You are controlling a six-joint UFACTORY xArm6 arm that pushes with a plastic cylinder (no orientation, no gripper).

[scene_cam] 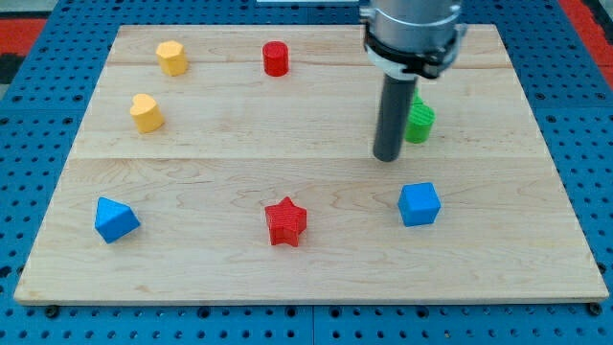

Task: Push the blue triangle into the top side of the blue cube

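My tip (387,158), a bare dark rod end with no claw to open or close, stands just left of the green plastic block (420,121). The blue plastic cube (419,203) sits near it, toward the view's bottom, with the blue plastic triangle (115,219) far left on the wooden board (192,172).

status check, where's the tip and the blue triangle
My tip beyond blue cube, beside green block, touching neither. Blue triangle far at view's left, untouched. Red star sits between triangle and cube.

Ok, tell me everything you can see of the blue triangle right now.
The blue triangle is a small, matte, plastic-looking wedge block of solid blue. It lies flat on the wooden board near the view's bottom-left corner, touching nothing. The blue cube sits far off to the view's right, and my tip is beyond that cube, nowhere near the triangle.
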